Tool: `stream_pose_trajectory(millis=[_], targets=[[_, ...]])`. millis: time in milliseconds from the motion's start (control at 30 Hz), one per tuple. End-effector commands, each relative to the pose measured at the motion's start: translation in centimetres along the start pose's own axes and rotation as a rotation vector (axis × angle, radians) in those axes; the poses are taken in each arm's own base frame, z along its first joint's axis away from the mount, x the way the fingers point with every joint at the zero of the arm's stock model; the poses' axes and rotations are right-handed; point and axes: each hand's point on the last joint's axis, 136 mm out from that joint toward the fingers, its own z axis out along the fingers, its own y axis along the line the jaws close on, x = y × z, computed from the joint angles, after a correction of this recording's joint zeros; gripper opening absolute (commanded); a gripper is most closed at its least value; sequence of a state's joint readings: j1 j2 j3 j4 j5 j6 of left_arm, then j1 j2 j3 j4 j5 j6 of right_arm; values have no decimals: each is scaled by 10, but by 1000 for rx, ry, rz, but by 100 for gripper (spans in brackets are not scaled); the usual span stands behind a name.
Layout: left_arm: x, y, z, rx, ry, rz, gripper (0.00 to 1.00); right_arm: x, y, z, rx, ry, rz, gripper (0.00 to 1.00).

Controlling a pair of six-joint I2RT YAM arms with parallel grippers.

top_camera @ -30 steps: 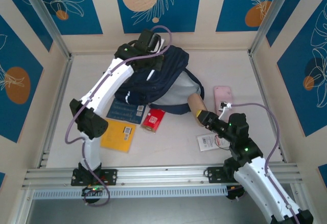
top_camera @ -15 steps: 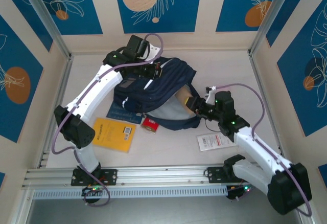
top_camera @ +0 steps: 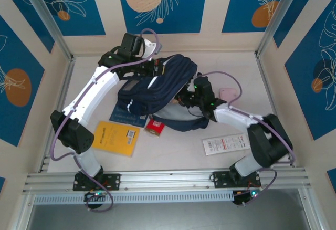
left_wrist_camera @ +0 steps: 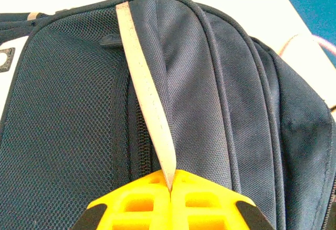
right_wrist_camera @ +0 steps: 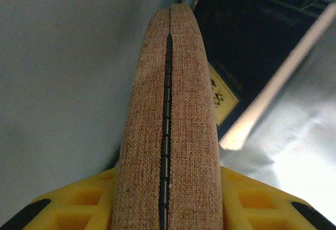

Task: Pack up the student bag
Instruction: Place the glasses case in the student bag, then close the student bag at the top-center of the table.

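Reaching up from its base and bending over the far left of the table, the left arm puts the left gripper on the top of the bag. In its wrist view the yellow fingers are pressed together on a pale strip that runs down the navy fabric.

The bag lies in the middle of the table, its mouth facing right. The right arm is folded low and stretched leftward, with the right gripper at that mouth. Its fingers clamp a brown woven pouch, zip seam facing the camera, with pale grey lining on both sides.

In front of the bag, a blue book sits partly under its near edge, a yellow book lies nearer the left arm's base and a red box lies just beside the bag. A white card lies near the right arm's elbow, and a pink case lies beyond the forearm.
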State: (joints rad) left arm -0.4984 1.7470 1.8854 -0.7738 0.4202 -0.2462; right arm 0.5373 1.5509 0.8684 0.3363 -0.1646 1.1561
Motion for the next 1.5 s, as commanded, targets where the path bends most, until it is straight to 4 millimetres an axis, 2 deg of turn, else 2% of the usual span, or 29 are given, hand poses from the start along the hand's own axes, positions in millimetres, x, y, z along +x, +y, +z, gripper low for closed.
stream_pose_trajectory(millis=[0,167,233,333,400,433,533,733,933,1100,1167,1267,1467], targets=[[-52,-36,-45,139,-208,61,0,6,34,33,-114,31,7,33],[-64,-36,-44,190,-232,14,0,32,32,89,-141,149,28,35],[-67,-37,-40,214,-234,1,0,41,21,115,-127,194,62,40],[-68,-35,-33,227,-223,-18,0,46,11,144,-121,235,87,62],[-68,-30,-30,228,-219,-30,0,44,6,150,-96,234,88,81],[-68,-28,-30,224,-219,-36,0,43,7,147,-100,229,71,85],[-69,-18,-31,206,-222,-49,0,36,17,128,-118,196,-13,91],[-71,6,-33,144,-243,-68,0,29,18,80,-51,143,-188,92],[-71,34,-31,64,-254,-101,0,18,7,32,17,81,-253,95],[-70,58,-28,-24,-257,-109,0,2,-20,-6,162,40,-244,93],[-70,73,-25,-93,-247,-102,0,-6,-25,-24,155,13,-209,92],[-72,102,-26,-216,-225,-117,0,-14,-19,-44,131,-29,-228,92],[-89,138,-24,-374,-226,-101,0,-21,-12,-74,147,-92,-266,90]])
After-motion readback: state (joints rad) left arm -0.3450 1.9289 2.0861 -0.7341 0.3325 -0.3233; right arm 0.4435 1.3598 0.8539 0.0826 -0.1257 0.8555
